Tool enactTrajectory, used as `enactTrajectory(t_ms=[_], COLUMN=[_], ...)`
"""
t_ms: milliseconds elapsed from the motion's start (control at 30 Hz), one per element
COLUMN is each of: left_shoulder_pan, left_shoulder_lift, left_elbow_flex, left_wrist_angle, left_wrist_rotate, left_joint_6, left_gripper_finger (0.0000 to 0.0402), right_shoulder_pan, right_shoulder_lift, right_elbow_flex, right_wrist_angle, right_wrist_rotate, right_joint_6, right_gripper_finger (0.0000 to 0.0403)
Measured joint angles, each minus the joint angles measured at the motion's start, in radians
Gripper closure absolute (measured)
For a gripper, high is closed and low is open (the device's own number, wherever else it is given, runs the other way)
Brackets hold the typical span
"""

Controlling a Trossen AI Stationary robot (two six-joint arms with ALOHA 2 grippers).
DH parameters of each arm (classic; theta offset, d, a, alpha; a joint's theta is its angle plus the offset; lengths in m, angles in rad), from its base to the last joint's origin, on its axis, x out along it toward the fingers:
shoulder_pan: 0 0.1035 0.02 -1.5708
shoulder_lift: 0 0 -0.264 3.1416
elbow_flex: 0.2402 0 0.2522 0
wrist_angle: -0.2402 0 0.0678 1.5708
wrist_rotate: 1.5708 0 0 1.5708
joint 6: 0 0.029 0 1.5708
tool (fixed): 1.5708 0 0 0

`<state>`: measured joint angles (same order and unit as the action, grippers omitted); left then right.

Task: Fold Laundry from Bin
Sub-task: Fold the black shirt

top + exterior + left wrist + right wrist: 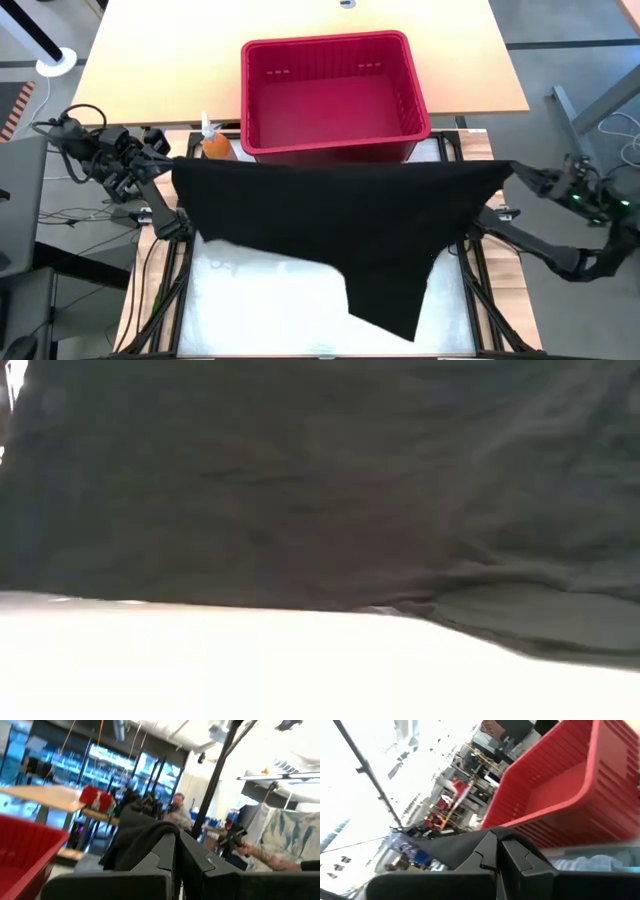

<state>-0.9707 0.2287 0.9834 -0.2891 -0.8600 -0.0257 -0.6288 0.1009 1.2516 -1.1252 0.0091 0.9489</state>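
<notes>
A light wooden tabletop (300, 60) is seen over grey floor (570, 50). Tall glazed windows (100, 765), a black pole (215, 785) and a seated person (181, 812) are shown beyond.

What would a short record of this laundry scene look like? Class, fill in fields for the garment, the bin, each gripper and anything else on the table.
garment: large black garment stretched wide between both grippers, lower part hanging free above the white table surface
bin: red bin behind the garment, nothing visible inside it
left gripper: shut on the garment's left corner
right gripper: shut on the garment's right corner
other item: orange bottle beside the bin's left front corner
low view: filled by the hanging dark cloth
</notes>
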Motion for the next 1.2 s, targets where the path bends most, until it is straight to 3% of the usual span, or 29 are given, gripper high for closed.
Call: enactTrajectory(t_ms=[267,467,700,833,933,1200], left_shoulder_pan=[0.000,0.000,0.000,0.000,0.000,0.000], left_shoulder_lift=[0.046,0.133,0.177,0.177,0.177,0.177], left_elbow_flex=[-0.102,-0.107,-0.107,-0.107,-0.107,-0.107], left_wrist_angle=[0.349,0.416,0.441,0.457,0.480,0.498], left_wrist_rotate=[0.124,0.151,0.173,0.130,0.081,0.074], left_joint_6=[0.162,0.183,0.198,0.207,0.220,0.243], left_gripper_finger=[0.0401,0.0401,0.0401,0.0401,0.0401,0.0401], right_shoulder_pan=[-0.181,-0.351,-0.388,-0.392,-0.405,-0.435], right_shoulder_lift=[0.000,0.000,0.000,0.000,0.000,0.000], right_elbow_flex=[0.052,0.098,0.190,0.213,0.215,0.211], right_wrist_angle=[0.092,0.183,0.027,-0.043,-0.045,-0.040], right_wrist_rotate=[-0.237,-0.411,-0.407,-0.394,-0.387,-0.377], right_joint_6=[0.046,0.045,0.003,0.003,0.004,0.005], right_gripper_finger=[0.0376,0.0376,0.0376,0.0376,0.0376,0.0376])
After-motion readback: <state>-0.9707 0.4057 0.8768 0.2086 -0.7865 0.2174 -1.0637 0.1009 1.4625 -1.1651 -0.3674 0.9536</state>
